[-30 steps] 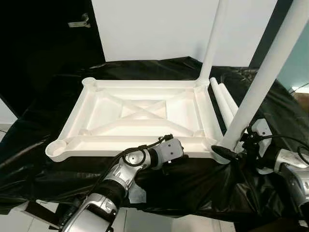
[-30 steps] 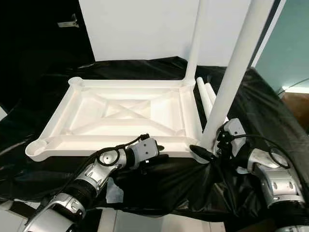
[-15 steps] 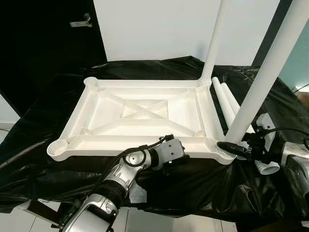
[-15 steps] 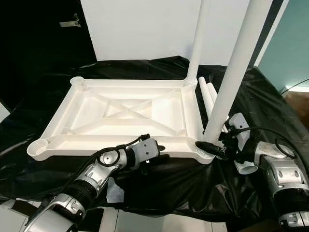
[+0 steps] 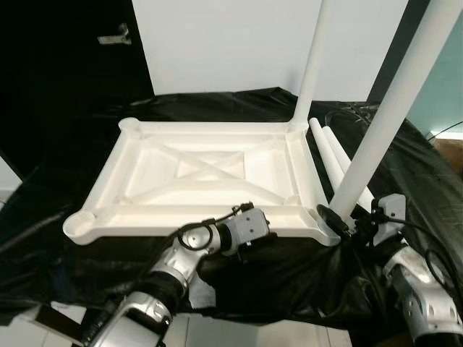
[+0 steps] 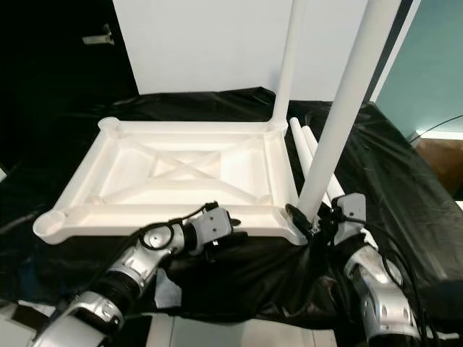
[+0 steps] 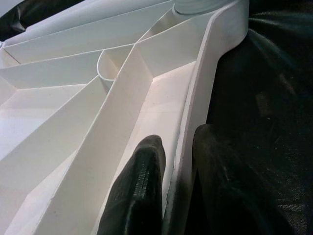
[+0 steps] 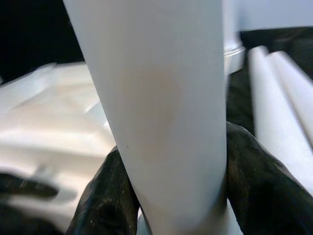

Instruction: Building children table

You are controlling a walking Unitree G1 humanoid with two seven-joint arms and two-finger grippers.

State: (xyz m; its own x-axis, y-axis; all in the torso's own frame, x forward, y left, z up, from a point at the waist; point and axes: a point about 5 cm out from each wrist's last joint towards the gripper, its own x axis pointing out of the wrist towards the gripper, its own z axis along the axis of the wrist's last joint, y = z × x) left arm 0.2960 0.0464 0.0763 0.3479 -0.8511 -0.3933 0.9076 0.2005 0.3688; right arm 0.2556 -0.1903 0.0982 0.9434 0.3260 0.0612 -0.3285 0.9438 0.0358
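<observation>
The white children's table top lies upside down on a black cloth. One white leg stands in its far right corner. Another leg stands tilted in the near right corner socket. My right gripper is shut around the base of this near leg; in the right wrist view its black fingers hug the leg on both sides. My left gripper is shut on the table top's near rim, one finger inside and one outside, near the middle of the front edge.
Two loose white legs lie on the cloth to the right of the table top. The black cloth drapes over the work surface's edges. A white wall panel stands behind, with a dark wall to the left.
My right wrist has swung back in close under the near leg's base, staying shut on it. The left gripper keeps its hold on the rim. The camera has shifted slightly.
</observation>
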